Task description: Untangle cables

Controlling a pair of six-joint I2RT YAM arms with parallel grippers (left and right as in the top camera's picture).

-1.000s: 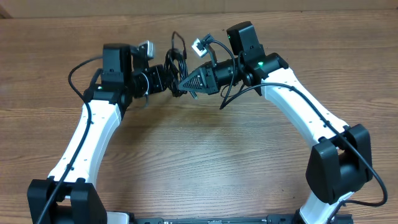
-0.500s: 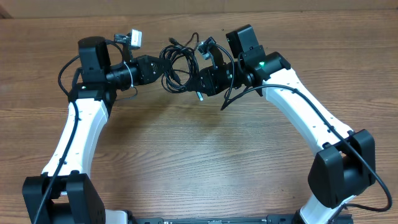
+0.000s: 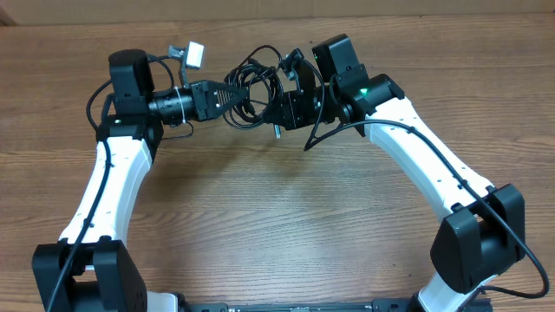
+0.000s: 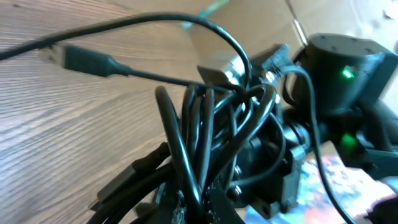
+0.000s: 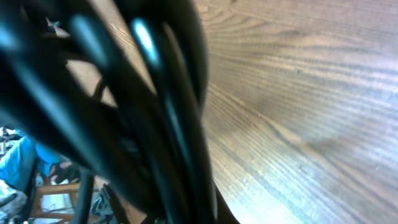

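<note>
The cables (image 3: 252, 85) form a knotted bundle of thin black loops hanging above the wooden table between my two grippers. From the left, my left gripper (image 3: 232, 94) is shut on a strand at the bundle's left side. In the left wrist view the cables (image 4: 211, 124) rise straight out of my left gripper (image 4: 205, 208), and one plug (image 4: 87, 60) sticks out to the left on a free end. My right gripper (image 3: 276, 106) is shut on the bundle's right side. Close to the right wrist lens the cables (image 5: 155, 93) are a dark blur hiding my right gripper (image 5: 186, 214).
The wooden table (image 3: 277, 217) runs bare under and in front of both arms. Its far edge (image 3: 434, 14) lies just behind the grippers. Thicker black arm cables (image 3: 325, 130) hang below the right wrist. The right arm's wrist (image 4: 348, 68) fills the left wrist view's right side.
My left arm has swung out to the left and the two grippers have drawn apart. The bundle has spread wider between them and moved slightly toward the far edge.
</note>
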